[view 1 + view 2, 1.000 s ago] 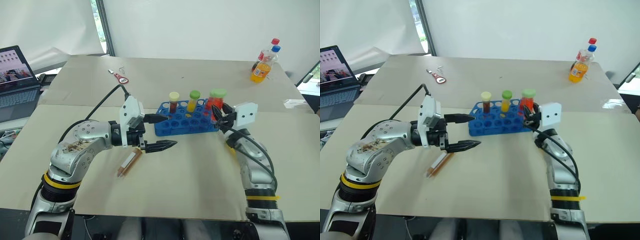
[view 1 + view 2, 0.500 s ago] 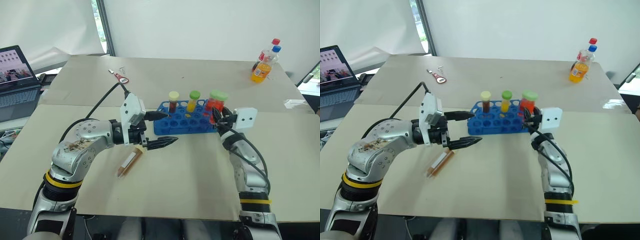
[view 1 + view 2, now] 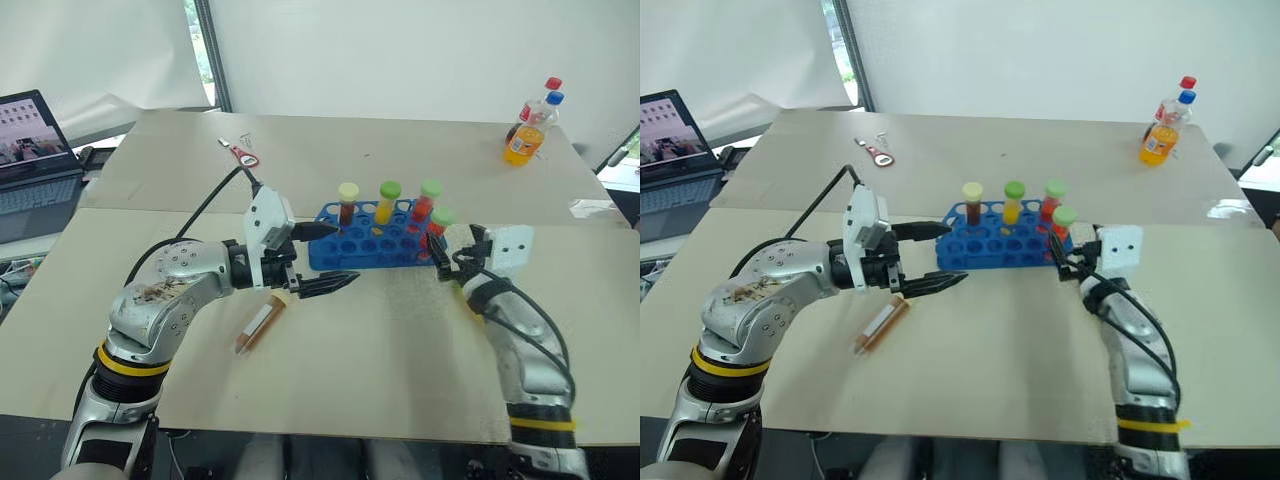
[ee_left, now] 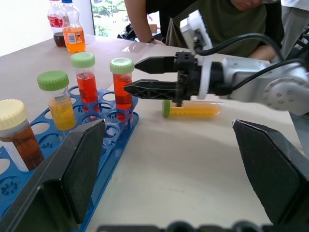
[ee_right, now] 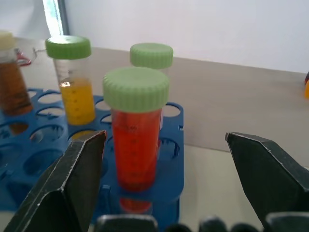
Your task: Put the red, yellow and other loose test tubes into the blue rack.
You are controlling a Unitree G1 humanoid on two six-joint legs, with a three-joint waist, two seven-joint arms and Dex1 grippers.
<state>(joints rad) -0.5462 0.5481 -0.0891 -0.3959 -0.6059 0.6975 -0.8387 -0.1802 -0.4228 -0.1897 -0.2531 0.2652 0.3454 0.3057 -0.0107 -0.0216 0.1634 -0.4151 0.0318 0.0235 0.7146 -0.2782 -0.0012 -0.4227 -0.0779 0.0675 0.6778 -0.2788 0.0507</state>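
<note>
Your blue rack (image 3: 375,236) sits mid-surface, a moulded plastic grid of round wells; its near-left corner is partly covered by the left gripper (image 3: 325,257). Four capped tubes stand upright in it: a brown one with a cream cap (image 3: 347,203) at the far left, a yellow one with a green cap (image 3: 387,201) beside it, then two red ones with green ribbed screw caps, one (image 3: 428,199) in the far row and one (image 3: 439,230) at the rack's near-right corner.

The right gripper (image 3: 452,254) is moving, held level in the air just right of that near red tube, jaws spread wide and holding nothing. In the right wrist view the tube stands free between the two black fingers (image 5: 72,179).

The left gripper's jaws are also wide apart and empty, pointing right along the rack's near edge.

One loose brown tube (image 3: 259,323) lies on its side on the pale surface (image 3: 380,350), near-left of the rack, its far end tucked under the left gripper. In the left wrist view another yellow tube (image 4: 192,109) lies flat behind the right gripper, partly hidden by its fingers.
</note>
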